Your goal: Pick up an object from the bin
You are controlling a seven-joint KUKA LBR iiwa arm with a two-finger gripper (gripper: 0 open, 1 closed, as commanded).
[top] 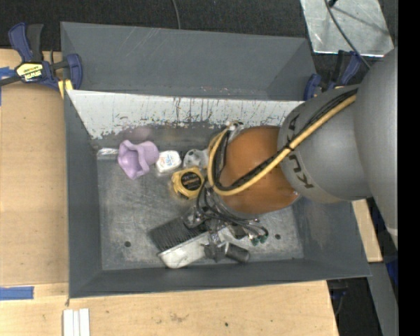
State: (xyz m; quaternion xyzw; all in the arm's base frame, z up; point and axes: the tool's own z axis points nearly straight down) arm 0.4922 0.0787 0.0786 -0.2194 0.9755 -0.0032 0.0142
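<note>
- Reaching in from the right, the arm [350,138] bends low over the bin [84,208], and its orange cover [255,170] hides much of the floor's right half.
- The gripper [220,231] sits low at the front middle of the floor, among a small heap; whether it is apart or together I cannot tell, since dark parts and clutter overlap there.
- Nearest it lie a black brush [169,234], just to its left, and a pale grey-white piece [184,255] in front of the brush. My guess is that one of these is the target, being the closest.
- I cannot see anything held in the gripper, so I judge the pick not yet made.
- A yellow-and-black tape measure [190,181] lies beside the cover's left edge.
- A purple lump [136,158] and a small white item [168,161] rest near the back wall, well apart from the gripper.
- Risk: the brush and pale piece touch, so one may drag the other.
</note>
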